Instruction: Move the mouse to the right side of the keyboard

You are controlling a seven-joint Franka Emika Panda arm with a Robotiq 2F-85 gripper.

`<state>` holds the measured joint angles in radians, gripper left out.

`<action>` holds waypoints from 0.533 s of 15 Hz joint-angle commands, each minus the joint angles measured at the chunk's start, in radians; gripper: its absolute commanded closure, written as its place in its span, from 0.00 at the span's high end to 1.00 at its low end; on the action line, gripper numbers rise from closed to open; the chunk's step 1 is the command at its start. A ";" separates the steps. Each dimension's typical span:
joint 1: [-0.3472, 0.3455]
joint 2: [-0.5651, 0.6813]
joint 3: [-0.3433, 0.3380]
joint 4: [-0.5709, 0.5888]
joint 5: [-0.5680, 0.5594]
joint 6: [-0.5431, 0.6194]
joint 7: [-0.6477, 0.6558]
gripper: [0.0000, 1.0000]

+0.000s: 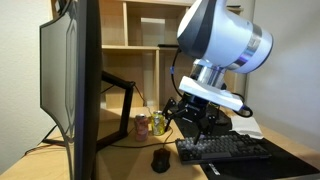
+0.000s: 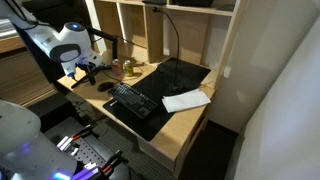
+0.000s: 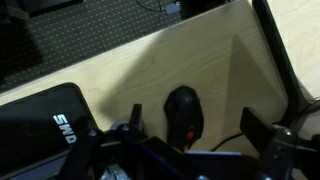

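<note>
Wrist view: gripper released, fingers spread wide at the bottom edge. I see the mouse lying on the bare wooden desk roughly between the two fingers, nearer one than the other; neither appears to touch it, though the picture is dark and soft there. Just beside the mouse is a rounded corner of the black desk mat, with pale lettering I cannot read. In an exterior view the gripper hangs above the desk, with the mouse lower down and off the short end of the keyboard. The keyboard sits on the mat. Behind the gripper are two drink cans, close together. A large monitor fills the near edge of that view. In an exterior view a white sheet lies past the keyboard's other end, with open wooden shelving at the back.
</note>
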<state>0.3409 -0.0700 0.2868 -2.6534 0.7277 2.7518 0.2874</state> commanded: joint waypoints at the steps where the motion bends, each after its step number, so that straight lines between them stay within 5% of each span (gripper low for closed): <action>1: 0.003 0.134 0.016 0.074 0.039 0.078 -0.029 1.00; 8: 0.020 0.334 0.040 0.172 0.034 0.322 0.004 1.00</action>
<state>0.3500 0.1897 0.3206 -2.5164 0.7499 3.0157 0.2824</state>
